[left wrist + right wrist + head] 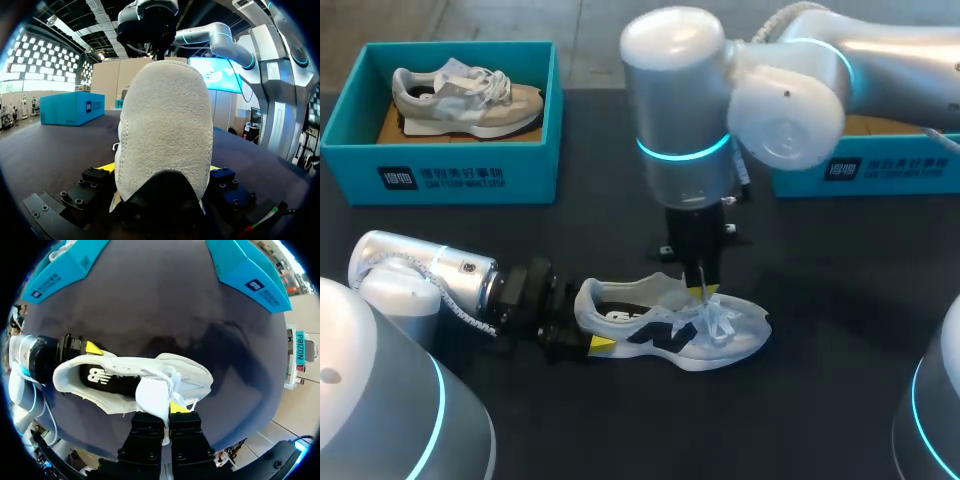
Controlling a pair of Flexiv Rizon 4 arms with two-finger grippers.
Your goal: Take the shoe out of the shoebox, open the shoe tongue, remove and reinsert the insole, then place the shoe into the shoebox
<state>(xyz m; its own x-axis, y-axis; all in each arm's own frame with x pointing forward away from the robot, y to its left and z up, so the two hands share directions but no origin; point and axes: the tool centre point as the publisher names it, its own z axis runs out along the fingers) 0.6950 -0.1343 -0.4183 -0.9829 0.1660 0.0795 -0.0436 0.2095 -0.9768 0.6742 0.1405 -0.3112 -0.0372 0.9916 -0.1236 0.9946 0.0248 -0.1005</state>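
Observation:
A white sneaker with a dark side logo lies on its sole on the black table, toe pointing right. My left gripper comes in low from the left and straddles the heel. Its fingers stand wide and press the heel from both sides, with one yellow tip showing beside it. My right gripper hangs straight down over the laces, shut on the white tongue, which stands up between its fingers. The dark insole shows inside the shoe opening.
A teal shoebox at the back left holds a second grey-and-beige sneaker. Another teal shoebox stands at the back right, partly behind my right arm. Bare black tabletop lies in front of and to the right of the shoe.

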